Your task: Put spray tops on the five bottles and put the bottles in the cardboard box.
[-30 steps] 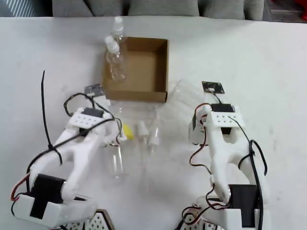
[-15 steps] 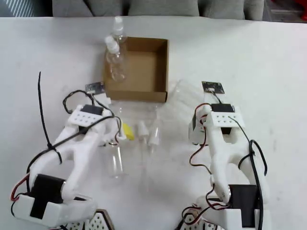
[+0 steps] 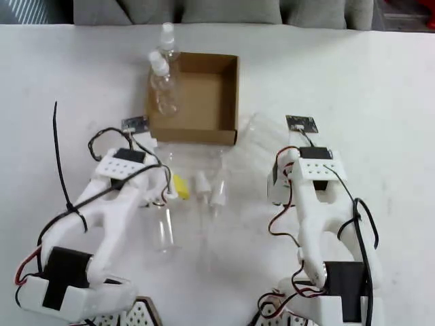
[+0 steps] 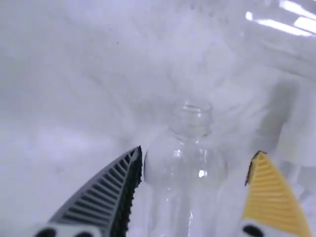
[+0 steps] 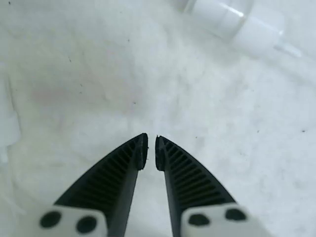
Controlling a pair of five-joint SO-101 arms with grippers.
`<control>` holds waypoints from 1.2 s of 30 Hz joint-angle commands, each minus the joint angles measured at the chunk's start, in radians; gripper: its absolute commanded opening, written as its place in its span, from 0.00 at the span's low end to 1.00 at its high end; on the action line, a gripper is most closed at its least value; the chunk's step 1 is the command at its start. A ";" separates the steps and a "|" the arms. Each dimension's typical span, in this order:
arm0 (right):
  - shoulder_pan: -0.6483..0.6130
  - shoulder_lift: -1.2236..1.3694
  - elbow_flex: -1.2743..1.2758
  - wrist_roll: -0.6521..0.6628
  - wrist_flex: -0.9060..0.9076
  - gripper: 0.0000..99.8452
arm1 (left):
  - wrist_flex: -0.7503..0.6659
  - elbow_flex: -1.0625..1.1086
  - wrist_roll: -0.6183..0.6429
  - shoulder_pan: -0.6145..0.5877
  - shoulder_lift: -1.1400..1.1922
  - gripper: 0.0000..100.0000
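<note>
Lying on the surface (image 3: pixel 367 81) in front of the box (image 3: pixel 192 134), the open bottle (image 4: pixel 185 165) has no top on its neck, and the neck points toward the box. The left tool (image 4: pixel 198 151) is spread wide, with this bottle between its two fingers. The dark finger (image 4: pixel 116 190) is just beside the shoulder of the bottle; I cannot tell if it touches. The yellow finger (image 4: pixel 269 195) stands a little apart from the bottle. This tool has hold of nothing.

The right tool (image 5: pixel 151 150) is almost closed, with only a thin gap between the tips. It grips nothing and points down at bare surface. A spray top (image 5: pixel 237 19) lies on its side not far ahead of it.

In the high view, loose spray tops (image 3: pixel 202 182) lie side by side between the two arms, near the yellow finger.

A capped bottle (image 3: pixel 163 88) is in the box, against the wall on the left arm's side. A second capped bottle (image 3: pixel 167 37) is also in the box, at the back corner on that side.
</note>
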 commanded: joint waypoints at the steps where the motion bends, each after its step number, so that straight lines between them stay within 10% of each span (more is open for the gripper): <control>1: 0.012 -0.002 -0.005 0.014 -0.010 0.02 | -0.015 -0.014 -0.008 -0.013 -0.044 0.33; 19: 0.008 -0.002 -0.003 0.014 -0.010 0.02 | -0.086 -0.021 -0.002 -0.036 0.131 0.33; 26: 0.008 -0.002 -0.003 0.014 -0.010 0.02 | -0.077 -0.058 -0.081 -0.038 0.131 0.02; 36: 0.008 -0.002 -0.003 0.014 -0.010 0.02 | 0.141 -0.245 -0.244 -0.044 0.130 0.02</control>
